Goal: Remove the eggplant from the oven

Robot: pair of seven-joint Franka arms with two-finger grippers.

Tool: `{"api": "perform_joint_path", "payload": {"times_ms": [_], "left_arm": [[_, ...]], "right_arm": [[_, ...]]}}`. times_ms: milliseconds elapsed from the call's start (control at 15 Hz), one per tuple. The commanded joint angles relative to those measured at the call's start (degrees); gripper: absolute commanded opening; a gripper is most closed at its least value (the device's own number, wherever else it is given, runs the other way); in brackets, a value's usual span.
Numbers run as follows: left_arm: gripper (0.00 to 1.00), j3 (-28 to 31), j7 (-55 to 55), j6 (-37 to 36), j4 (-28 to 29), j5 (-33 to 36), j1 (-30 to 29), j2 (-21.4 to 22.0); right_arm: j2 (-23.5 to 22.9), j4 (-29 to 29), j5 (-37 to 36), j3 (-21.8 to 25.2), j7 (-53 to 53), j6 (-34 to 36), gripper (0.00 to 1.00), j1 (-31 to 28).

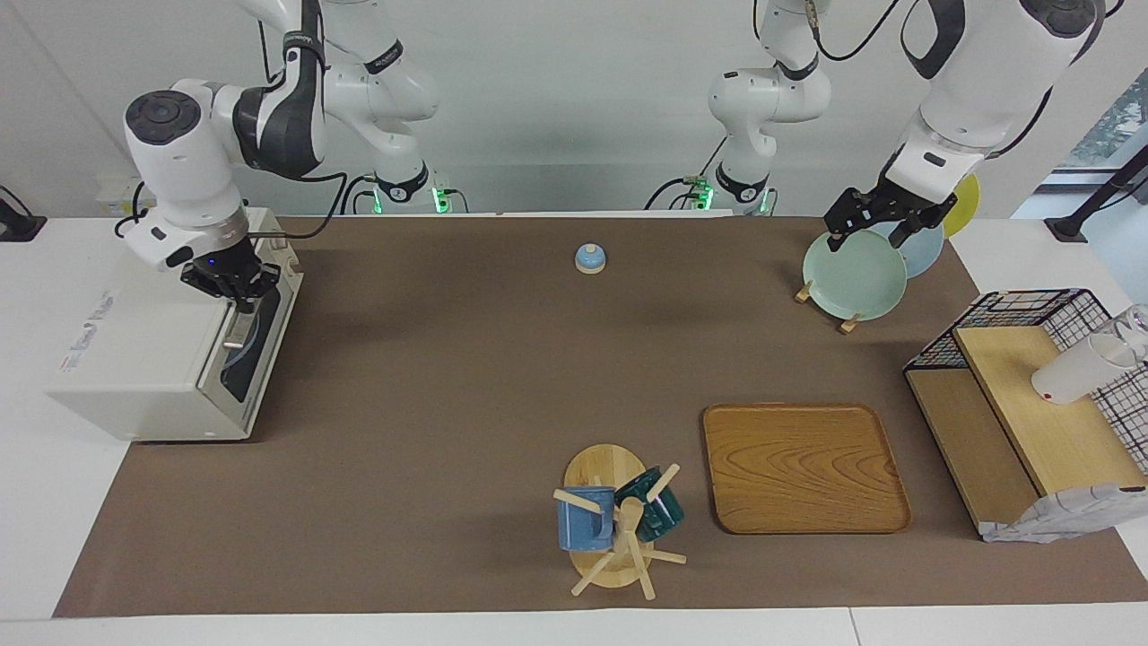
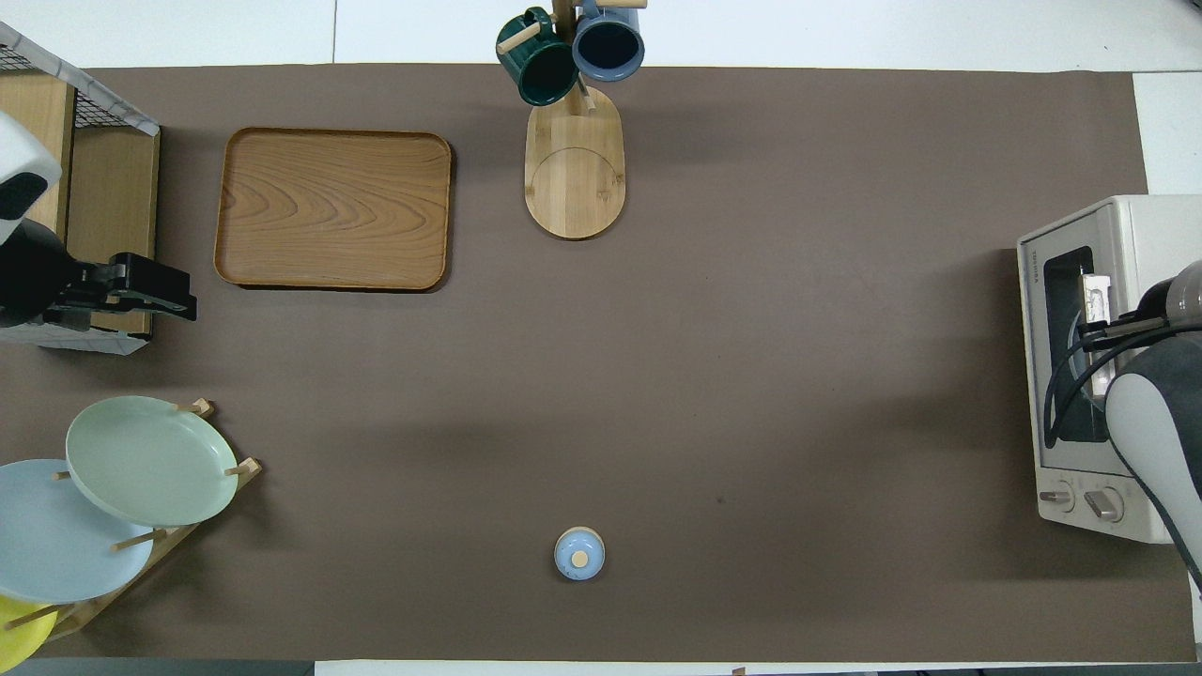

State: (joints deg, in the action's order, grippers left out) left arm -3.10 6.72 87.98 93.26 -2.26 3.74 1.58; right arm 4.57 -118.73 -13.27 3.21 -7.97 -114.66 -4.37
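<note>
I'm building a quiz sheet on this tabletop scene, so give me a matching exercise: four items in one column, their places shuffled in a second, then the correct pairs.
Items:
1. boxy off-white toaster oven
2. rectangular wooden tray
3. dark green mug
4. pale green round plate

Places:
A. leaning in a wooden rack, under the left gripper
B. hanging on a wooden peg stand
C. flat on the brown mat, beside the wire basket shelf
D. at the right arm's end of the table, right gripper at its door

Pairs: 1-D, 2-C, 3-B, 4-A
</note>
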Motion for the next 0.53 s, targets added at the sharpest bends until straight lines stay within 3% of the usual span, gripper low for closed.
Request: {"api": "perform_joint_path", "payload": {"times_ms": [0,467], "left_arm": [[1.0,-0.5,-0.1,-0.5,-0.4,1.1,-0.6,0.0],[1.0,-0.5,0.0,-0.5,-0.4,1.1,-0.6,0.0]], "right_arm": [[-2.5,-1.9,-0.5,-0.4,5.0,-4.3,0.0,2.1],[-9.3,-5.2,0.6,-0.5,8.1,-18.4,0.0,4.4]]}}
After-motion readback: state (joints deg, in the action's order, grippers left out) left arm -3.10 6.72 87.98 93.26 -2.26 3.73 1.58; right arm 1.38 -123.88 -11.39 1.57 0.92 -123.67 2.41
